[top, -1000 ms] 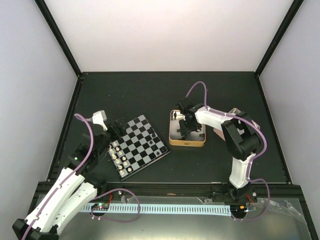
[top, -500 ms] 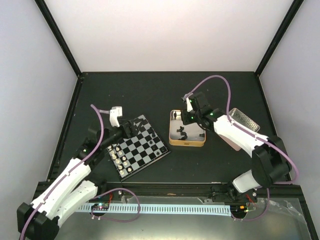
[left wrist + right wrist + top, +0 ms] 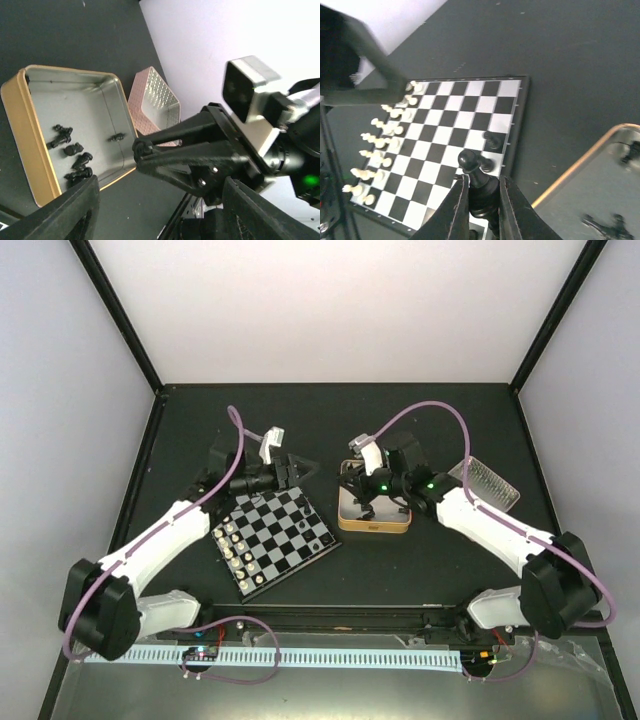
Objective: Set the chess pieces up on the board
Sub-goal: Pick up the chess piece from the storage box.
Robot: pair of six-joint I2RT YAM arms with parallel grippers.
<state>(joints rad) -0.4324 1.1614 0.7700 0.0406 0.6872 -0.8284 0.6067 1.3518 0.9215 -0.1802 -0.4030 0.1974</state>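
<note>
A black chess piece point(image 3: 469, 161) is clamped between the fingers of the right gripper point(image 3: 481, 192). The fingers are closed tight on its lower body, so its round head stands out beyond the tips. In the overhead view this gripper is held above the left end of the gold-rimmed tin point(image 3: 372, 527), just right of the board point(image 3: 262, 540).

The board is laid at an angle on the dark surface point(image 3: 400, 420), left of centre. White pieces point(image 3: 372, 137) are lined up in two rows along its near-left side. A few black pieces point(image 3: 304, 508) are seen on the squares towards its far-right side. One of these is seen from the right wrist close to the board's edge.

Loose black pieces point(image 3: 74, 159) are seen lying flat on the floor of the tin. A pink lid point(image 3: 152, 102) is placed open side up near the tin, on its right.

The left gripper point(image 3: 297, 468) is held over the far corner of the board, with its fingers spread wide and nothing between them.
</note>
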